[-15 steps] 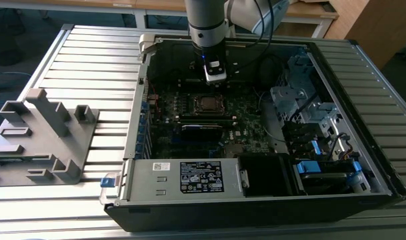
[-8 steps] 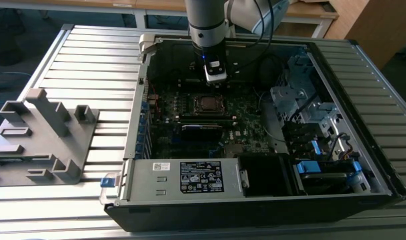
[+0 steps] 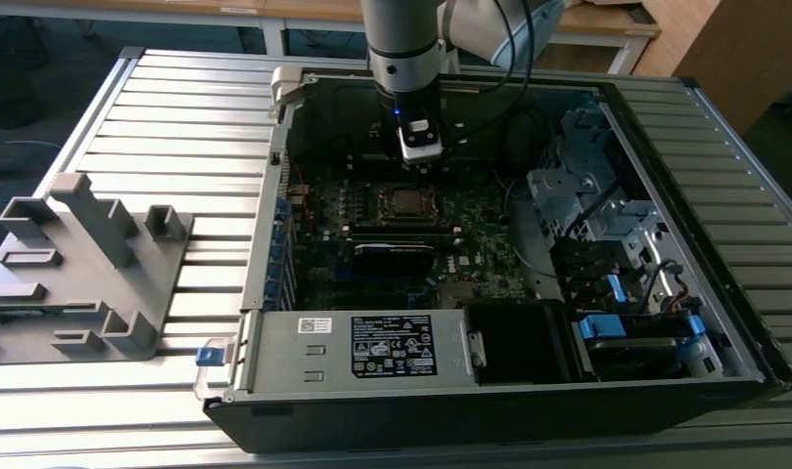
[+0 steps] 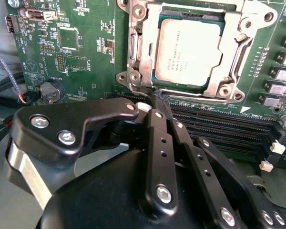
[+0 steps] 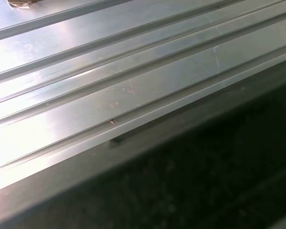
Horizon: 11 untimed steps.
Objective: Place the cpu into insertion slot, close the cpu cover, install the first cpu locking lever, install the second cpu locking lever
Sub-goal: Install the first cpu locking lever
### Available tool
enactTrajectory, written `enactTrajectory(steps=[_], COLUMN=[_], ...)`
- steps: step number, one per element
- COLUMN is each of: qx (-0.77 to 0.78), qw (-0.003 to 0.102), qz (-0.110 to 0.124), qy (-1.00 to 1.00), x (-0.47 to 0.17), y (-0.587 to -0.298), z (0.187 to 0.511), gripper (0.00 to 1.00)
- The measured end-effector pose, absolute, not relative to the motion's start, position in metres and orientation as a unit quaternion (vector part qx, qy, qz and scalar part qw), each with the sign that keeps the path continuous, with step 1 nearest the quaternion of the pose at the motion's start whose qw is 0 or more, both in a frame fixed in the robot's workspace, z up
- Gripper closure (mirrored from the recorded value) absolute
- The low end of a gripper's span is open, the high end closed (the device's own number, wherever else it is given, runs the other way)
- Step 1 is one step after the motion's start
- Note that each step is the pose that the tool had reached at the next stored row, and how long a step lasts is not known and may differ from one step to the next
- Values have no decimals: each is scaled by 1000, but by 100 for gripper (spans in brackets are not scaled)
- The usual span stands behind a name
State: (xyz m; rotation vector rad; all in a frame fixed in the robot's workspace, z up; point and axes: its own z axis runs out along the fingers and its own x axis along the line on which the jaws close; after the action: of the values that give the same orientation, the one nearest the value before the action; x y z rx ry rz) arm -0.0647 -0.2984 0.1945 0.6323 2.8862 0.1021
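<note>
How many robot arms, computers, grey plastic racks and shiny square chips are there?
robot arm: 1
computer case: 1
grey rack: 1
cpu: 1
Total: 4

Open computer case on a ribbed metal tabletop

The black computer case [image 3: 500, 410] lies open on the ribbed tabletop [image 3: 174, 107], a white-labelled grey power supply box [image 3: 356, 347] along its near edge and blue-tabbed drive bays [image 3: 630, 327] towards the exterior view's right. A grey plastic fixture [image 3: 83, 274] stands on the tabletop at the exterior view's left.
</note>
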Motion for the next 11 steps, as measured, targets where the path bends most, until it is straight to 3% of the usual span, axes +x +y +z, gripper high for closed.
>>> enactTrajectory(steps=[11], qx=[213], qw=[93], qz=[35], qy=[972], x=[-59], y=[-298], z=[194], gripper=[90])
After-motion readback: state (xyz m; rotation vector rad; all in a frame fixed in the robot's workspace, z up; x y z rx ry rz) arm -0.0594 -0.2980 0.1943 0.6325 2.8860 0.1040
